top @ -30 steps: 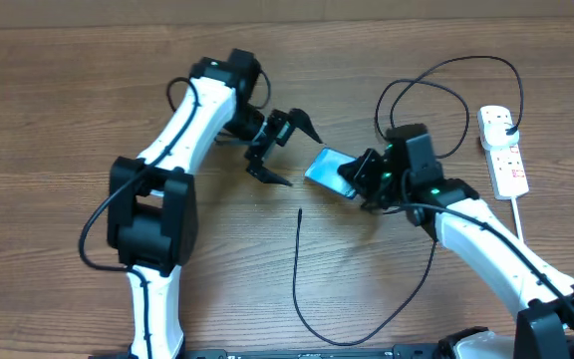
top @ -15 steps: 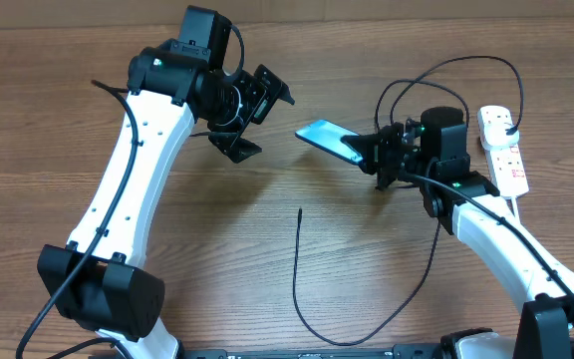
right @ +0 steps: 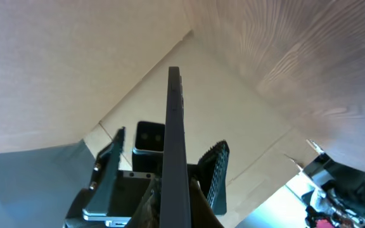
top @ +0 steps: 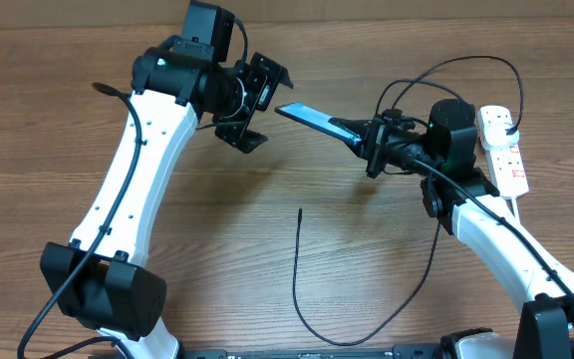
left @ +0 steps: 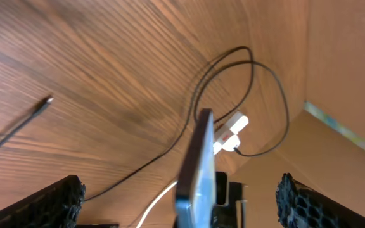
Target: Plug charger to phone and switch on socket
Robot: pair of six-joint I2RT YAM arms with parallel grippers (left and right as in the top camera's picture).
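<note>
My right gripper (top: 370,145) is shut on the phone (top: 312,121) and holds it in the air, tilted, its free end pointing left. My left gripper (top: 266,108) is open, and the phone's free end lies between its fingers without visible contact. In the left wrist view the phone (left: 195,164) is edge-on between the spread fingers (left: 179,204). In the right wrist view the phone (right: 175,126) is edge-on, rising from my jaws (right: 176,215). The charger's loose tip (top: 299,211) lies on the table, and its cable loops round to the white socket (top: 503,150).
The black cable runs from its tip down to the front edge (top: 337,339), then up past the right arm in loops (top: 446,80). The socket's white cord (top: 517,214) trails toward the front right. A cardboard wall (left: 341,63) borders the far side of the table.
My right gripper has lifted the phone higher and turned it. My left arm has swung back and turned its open gripper onto the phone's free end.
</note>
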